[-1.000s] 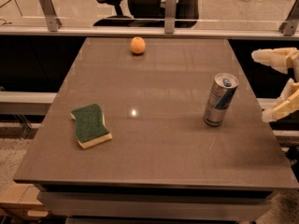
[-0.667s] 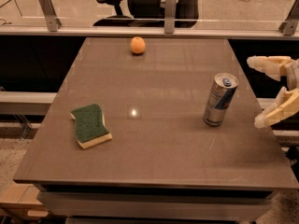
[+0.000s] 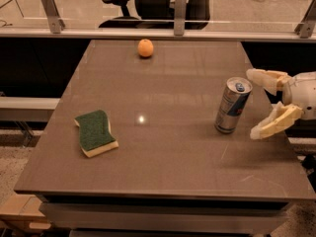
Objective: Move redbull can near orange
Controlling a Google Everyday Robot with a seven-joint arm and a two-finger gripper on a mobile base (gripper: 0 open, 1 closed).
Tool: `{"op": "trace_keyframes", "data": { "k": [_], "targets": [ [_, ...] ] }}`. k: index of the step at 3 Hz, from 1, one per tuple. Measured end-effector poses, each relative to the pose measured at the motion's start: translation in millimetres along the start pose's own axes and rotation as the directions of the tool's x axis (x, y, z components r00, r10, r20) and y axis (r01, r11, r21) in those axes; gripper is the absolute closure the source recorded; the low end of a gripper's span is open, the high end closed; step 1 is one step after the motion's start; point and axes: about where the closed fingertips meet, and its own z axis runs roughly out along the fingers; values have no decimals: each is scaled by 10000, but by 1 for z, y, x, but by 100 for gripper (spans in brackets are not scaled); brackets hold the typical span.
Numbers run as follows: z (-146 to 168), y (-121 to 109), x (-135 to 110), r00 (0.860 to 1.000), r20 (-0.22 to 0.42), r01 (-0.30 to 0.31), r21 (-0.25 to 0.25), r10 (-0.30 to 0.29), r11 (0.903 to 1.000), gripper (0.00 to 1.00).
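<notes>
The redbull can (image 3: pixel 232 105) stands upright on the right side of the brown table (image 3: pixel 163 152), silver and blue with a blue pull tab. The orange (image 3: pixel 145 48) sits at the far edge of the table, left of centre, well away from the can. My gripper (image 3: pixel 254 102) comes in from the right edge, just right of the can. Its two cream fingers (image 3: pixel 274 122) are spread wide apart, one beyond the can and one nearer me. It holds nothing and does not touch the can.
A green-and-yellow sponge (image 3: pixel 95 132) lies on the left front part of the table. A glass barrier with metal posts (image 3: pixel 179 6) runs along the far edge. An office chair stands behind it.
My gripper has moved left toward the can, its open fingers now close beside it. The can, orange and sponge have not moved.
</notes>
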Motion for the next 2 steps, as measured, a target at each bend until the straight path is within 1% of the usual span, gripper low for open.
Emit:
{"op": "trace_keyframes", "data": {
  "k": [1, 2],
  "targets": [
    [14, -7, 6, 9992, 405, -16, -157, 22, 9999, 0],
    [30, -10, 9, 9973, 727, -25, -451, 57, 9990, 0]
  ]
}}
